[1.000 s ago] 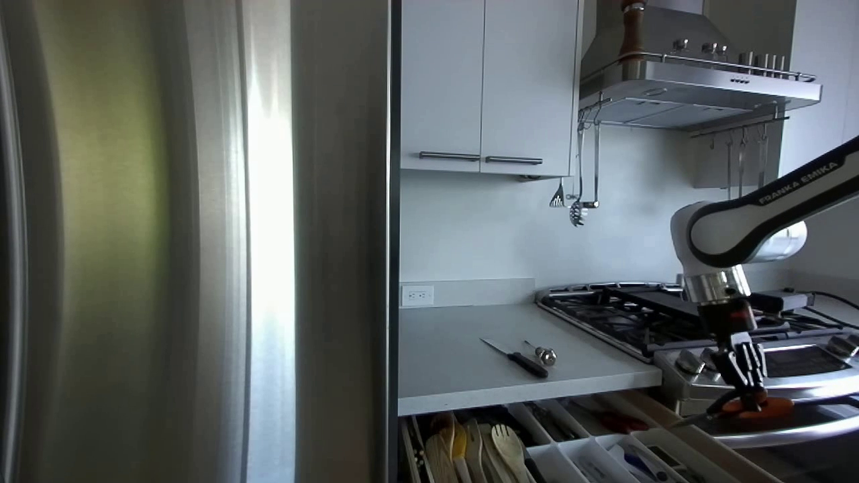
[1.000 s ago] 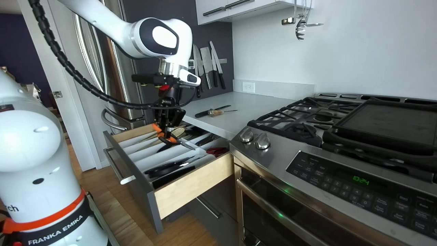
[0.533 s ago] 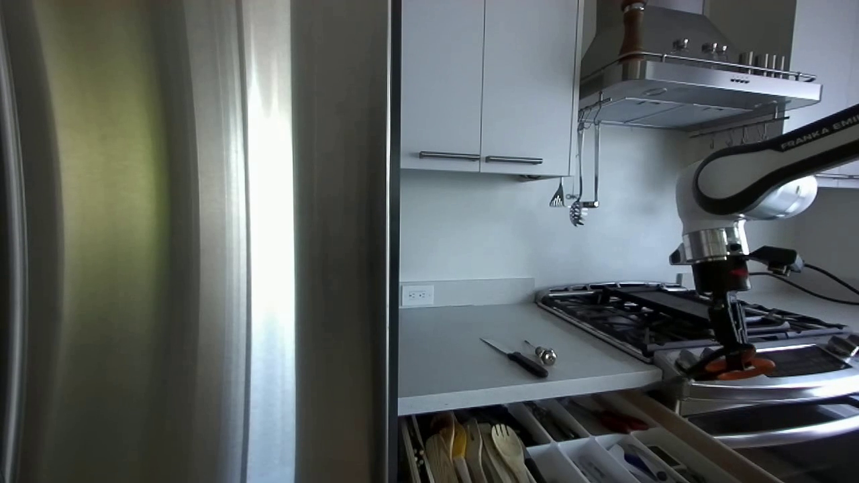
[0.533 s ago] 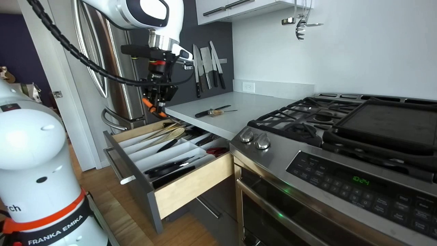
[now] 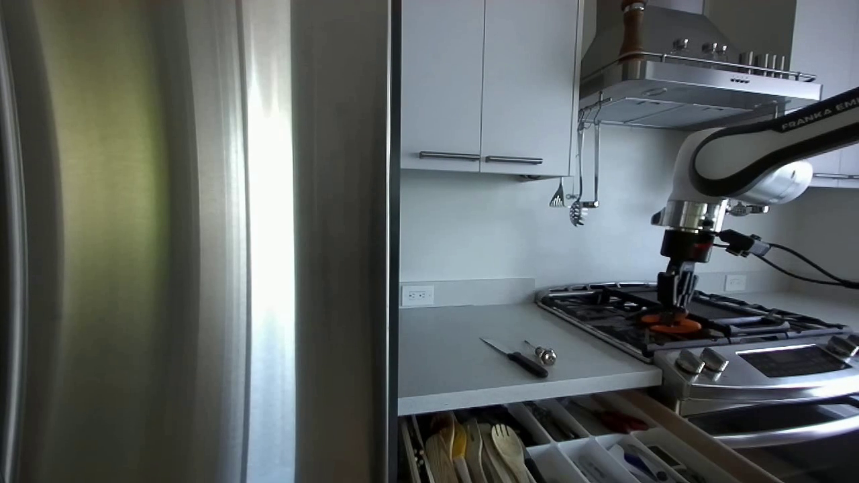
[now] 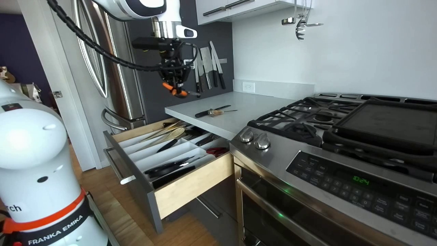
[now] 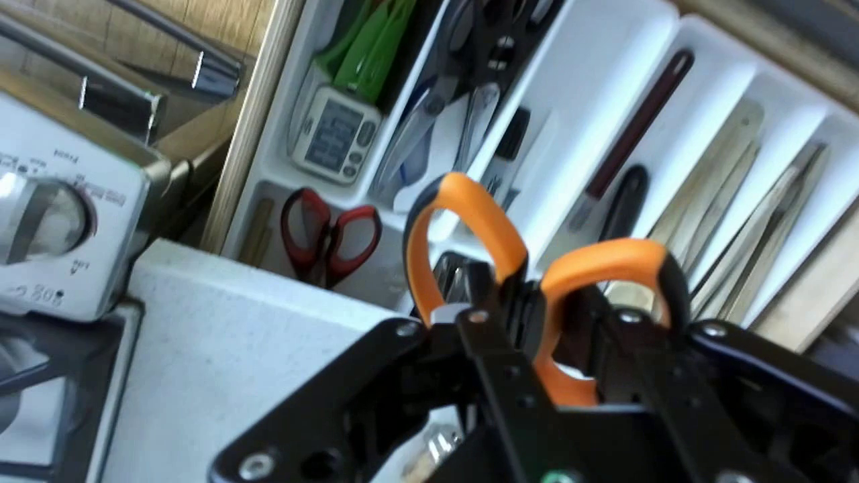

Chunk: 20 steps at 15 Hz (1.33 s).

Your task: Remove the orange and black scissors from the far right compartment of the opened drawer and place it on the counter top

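My gripper [image 7: 530, 302] is shut on the orange and black scissors [image 7: 603, 256], holding them by the handles. In both exterior views the gripper [image 5: 674, 310] [image 6: 178, 86] hangs with the scissors [image 5: 676, 327] [image 6: 169, 87] in the air, well above the drawer. A metal blade shows to the right in an exterior view; in the wrist view the blades are hidden by the gripper. The open drawer [image 6: 194, 186] [image 7: 258, 124] and the edge of the pale counter top [image 5: 449, 359] [image 6: 269, 101] [image 7: 221, 349] lie below the gripper.
On the counter lie a black-handled knife [image 5: 529, 364] [image 6: 202, 114] and a small tool with a metal knob [image 5: 547, 355]. A gas hob [image 6: 304, 116] stands beside the counter. Red-handled scissors [image 7: 356, 248], a timer [image 7: 335, 134] and wooden utensils [image 5: 510, 451] are in the drawer.
The gripper has risen from low over the drawer, carrying the scissors. In the last half second it has risen further and shifted sideways, toward the counter. The drawer's contents stay put.
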Each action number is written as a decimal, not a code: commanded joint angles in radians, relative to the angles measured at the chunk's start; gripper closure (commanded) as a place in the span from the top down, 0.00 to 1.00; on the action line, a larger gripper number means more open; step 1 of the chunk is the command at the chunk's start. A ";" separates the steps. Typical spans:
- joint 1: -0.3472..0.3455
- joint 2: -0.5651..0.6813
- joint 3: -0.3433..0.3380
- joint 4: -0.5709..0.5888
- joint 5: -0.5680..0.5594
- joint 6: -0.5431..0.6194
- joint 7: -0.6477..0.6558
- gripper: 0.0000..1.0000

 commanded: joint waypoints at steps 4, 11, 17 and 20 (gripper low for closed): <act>-0.091 0.146 0.087 -0.025 -0.190 0.449 0.229 0.07; -0.227 0.319 0.198 -0.019 -0.581 0.605 0.574 0.07; -0.187 0.462 0.192 0.027 -0.700 0.602 0.647 0.07; -0.172 0.527 0.188 0.075 -0.828 0.598 0.777 0.07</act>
